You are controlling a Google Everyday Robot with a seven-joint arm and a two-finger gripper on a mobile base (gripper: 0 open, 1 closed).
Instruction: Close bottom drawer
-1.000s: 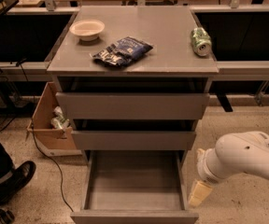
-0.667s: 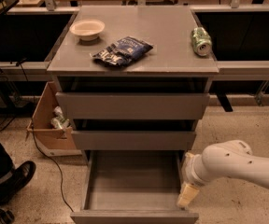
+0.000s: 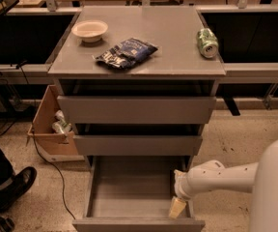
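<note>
The bottom drawer (image 3: 137, 224) of the grey cabinet is pulled far out, showing its shallow empty tray (image 3: 129, 190). Its slim front panel runs along the bottom edge of the view. My white arm reaches in from the right, and the gripper (image 3: 177, 207) hangs inside the drawer at its front right corner, just behind the front panel. The middle drawer (image 3: 137, 144) and the top drawer (image 3: 136, 109) are each pulled out a little.
On the cabinet top lie a white bowl (image 3: 90, 30), a dark snack bag (image 3: 125, 52) and a green can (image 3: 207, 43) on its side. A cardboard box (image 3: 52, 124) with items stands left of the cabinet. A person's shoe (image 3: 11, 187) and a cable are on the floor at left.
My arm has swung left from beside the cabinet. The gripper has moved from outside the drawer's right side into its front right corner. The drawer has not moved.
</note>
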